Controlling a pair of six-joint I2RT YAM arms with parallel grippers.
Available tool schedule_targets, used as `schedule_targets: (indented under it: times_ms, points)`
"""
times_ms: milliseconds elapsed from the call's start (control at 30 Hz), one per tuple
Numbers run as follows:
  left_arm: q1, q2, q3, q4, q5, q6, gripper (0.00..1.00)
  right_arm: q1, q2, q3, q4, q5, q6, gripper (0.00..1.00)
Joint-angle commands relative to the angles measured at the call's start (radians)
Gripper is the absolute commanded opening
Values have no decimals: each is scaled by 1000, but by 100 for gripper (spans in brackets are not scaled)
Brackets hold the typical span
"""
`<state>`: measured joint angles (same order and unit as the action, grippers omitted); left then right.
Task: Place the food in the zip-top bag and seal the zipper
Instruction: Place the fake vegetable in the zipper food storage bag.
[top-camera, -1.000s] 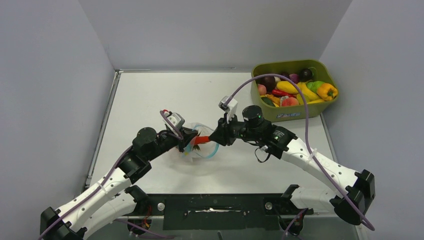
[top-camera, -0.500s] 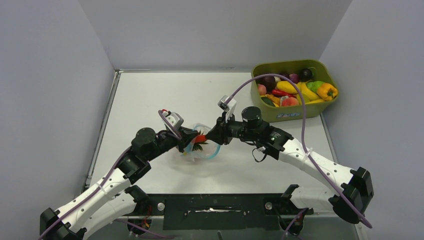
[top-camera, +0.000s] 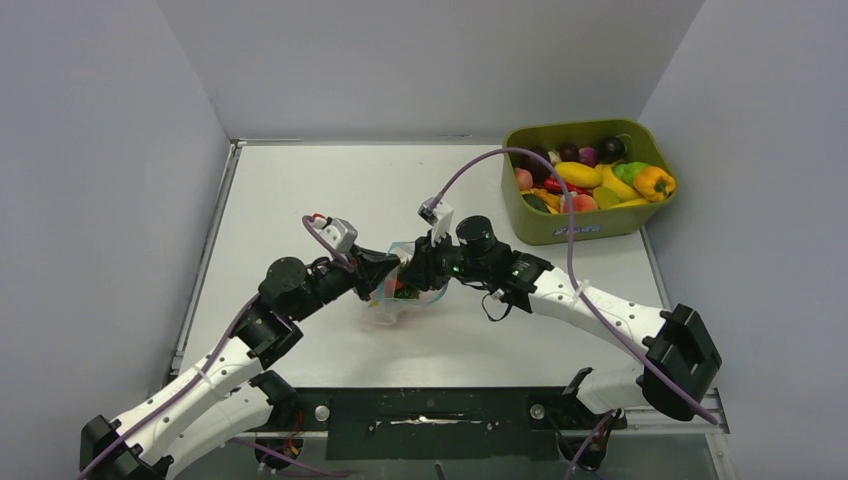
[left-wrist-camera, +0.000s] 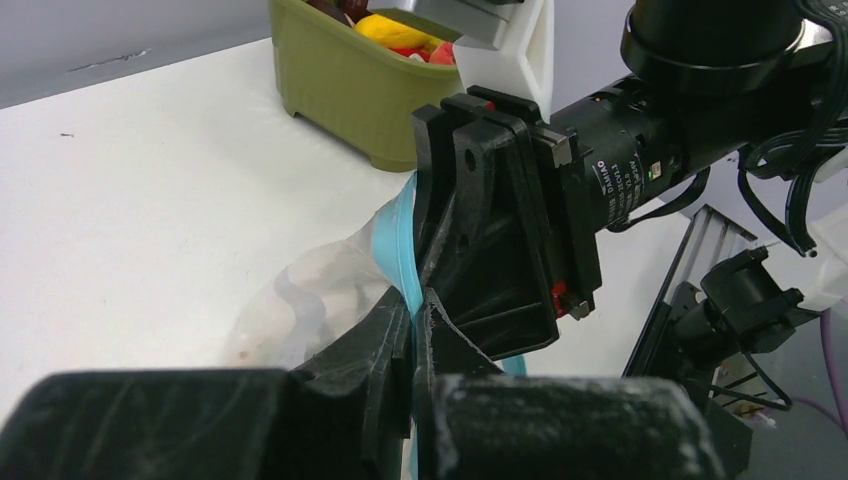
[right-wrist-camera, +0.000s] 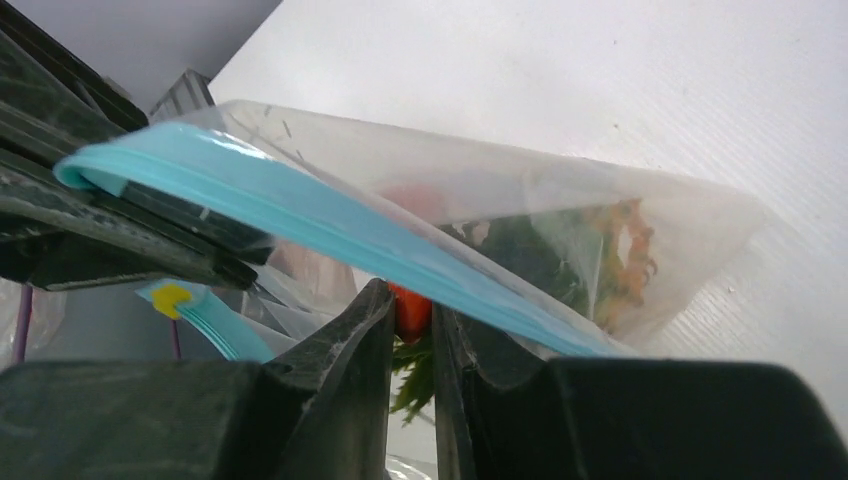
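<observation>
Right gripper (right-wrist-camera: 408, 335): fingers closed to a narrow gap, pinching a small red plastic toy piece with green leaves (right-wrist-camera: 411, 306) at the tips. Directly over the tips runs the thin teal-blue zipper strip (right-wrist-camera: 300, 215), slanting across the right wrist view from upper left to lower right. A second teal length shows lower left, so the red piece is judged to sit between the two lips, at the mouth and not yet deep inside. Beyond the strip the clear floppy zip-top bag (right-wrist-camera: 600, 215) extends ahead and to the right of the fingers, its body lying on the white table (top-camera: 300, 190). An orange-and-green toy piece (right-wrist-camera: 630, 250) shows through its wall. The pocket therefore lies roughly along the fingers' own line, and a short push forward should be what a release needs. Left gripper (left-wrist-camera: 413, 318): fingers pressed together on the teal strip, holding the upper lip raised, facing the right gripper at close quarters. In the top view both meet over the bag, so the right arm is the one at the opening. The olive-green plastic tub (top-camera: 575, 232) of remaining food stands well apart, far right.
</observation>
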<state>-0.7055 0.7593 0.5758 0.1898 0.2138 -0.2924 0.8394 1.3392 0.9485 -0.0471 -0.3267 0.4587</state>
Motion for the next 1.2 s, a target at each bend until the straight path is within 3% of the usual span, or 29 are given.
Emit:
schedule_targets:
  times_ms: [0, 200, 300, 400, 633, 733, 1167]
  points:
    - [1, -20, 5, 115, -21, -34, 0, 18, -2, 0, 177, 78, 60, 1]
    - [1, -20, 6, 96, -66, -22, 0, 26, 44, 4, 182, 134, 65, 2]
    - [1, -20, 4, 94, -80, -22, 0, 25, 68, 15, 167, 138, 62, 8]
    - [1, -16, 11, 78, -85, -13, 0, 24, 70, 42, 103, 149, 44, 17]
    - [1, -23, 6, 50, -136, 9, 0, 8, -38, 72, -3, 216, -11, 51]
    - [1, -18, 8, 51, -134, 15, 0, -4, -75, 82, -44, 231, -12, 59]
    - [1, -18, 21, 43, -157, 35, 0, -13, -236, -13, -171, 402, 197, 61]
